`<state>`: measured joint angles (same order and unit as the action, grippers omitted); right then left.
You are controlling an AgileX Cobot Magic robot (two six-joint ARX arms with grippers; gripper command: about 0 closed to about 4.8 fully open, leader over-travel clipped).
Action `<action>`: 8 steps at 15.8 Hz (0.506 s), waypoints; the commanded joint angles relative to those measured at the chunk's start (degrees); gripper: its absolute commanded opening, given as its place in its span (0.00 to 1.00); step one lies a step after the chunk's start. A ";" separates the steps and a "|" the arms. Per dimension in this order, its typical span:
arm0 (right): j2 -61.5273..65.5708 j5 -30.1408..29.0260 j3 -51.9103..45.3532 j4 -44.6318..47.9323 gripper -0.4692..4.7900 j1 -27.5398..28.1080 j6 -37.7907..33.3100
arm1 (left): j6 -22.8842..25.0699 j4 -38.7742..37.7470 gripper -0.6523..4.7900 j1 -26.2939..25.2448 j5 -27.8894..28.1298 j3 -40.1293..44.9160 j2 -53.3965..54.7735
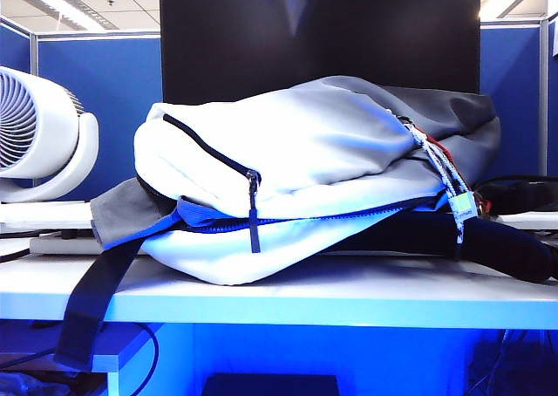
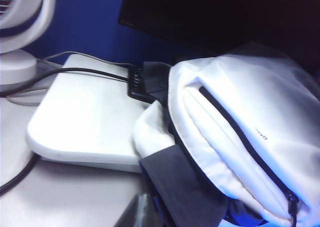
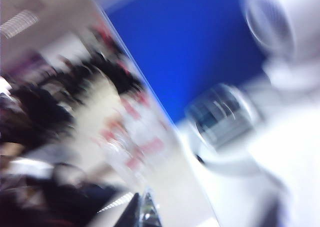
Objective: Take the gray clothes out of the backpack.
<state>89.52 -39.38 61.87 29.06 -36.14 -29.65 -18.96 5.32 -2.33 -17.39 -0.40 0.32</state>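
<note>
A white fan [image 1: 39,134] stands at the far left on the white table [image 1: 349,302]. A big black screen [image 1: 318,34] is behind, with blue walls [image 1: 100,99] around. A black cable [image 2: 75,71] runs across a white board [image 2: 87,122].

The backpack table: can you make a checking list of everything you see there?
Surface: white table, backpack on top.
Job's things: backpack lying on its side, zip partly open; gray strap flap poking out at its left end.
Clutter: white fan; white board beside the backpack.
Grippers: left gripper just a dark tip by the backpack, shut; right gripper blurred, shut, holding nothing seen.
Cables: black cable across the board.
Surroundings: blue partition, dark screen.
</note>
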 commanded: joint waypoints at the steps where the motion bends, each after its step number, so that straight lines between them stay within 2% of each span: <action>1: 6.45 13.05 0.90 -5.01 0.09 -4.61 3.54 | -0.13 0.33 0.11 0.02 -1.22 -0.04 -0.13; 3: 7.80 18.73 0.90 -9.94 0.09 -7.85 11.15 | -0.15 -0.15 0.11 0.02 -1.99 -0.04 -0.13; 4: 7.80 21.97 0.90 -11.47 0.19 -9.79 17.42 | -0.15 -0.59 0.11 0.02 -2.25 -0.04 -0.13; 5: 7.76 24.76 0.92 -11.61 0.45 -11.19 21.99 | -0.17 -1.09 0.11 0.04 -2.43 -0.04 -0.13; 6: 7.76 32.22 1.01 -11.26 0.95 -13.73 28.52 | -0.61 -2.05 0.11 0.20 -2.69 -0.04 -0.13; 7: 7.80 40.50 1.01 -10.80 1.00 -15.34 31.85 | -0.59 -2.43 0.11 0.70 -2.89 -0.04 -0.13; 8: 7.98 48.33 1.01 -10.73 1.00 -16.59 36.13 | -0.59 -2.78 0.11 1.53 -2.99 -0.04 -0.13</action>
<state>97.67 0.60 62.48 17.15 -52.36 1.41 -19.38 2.44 -1.37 -19.68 -0.40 0.32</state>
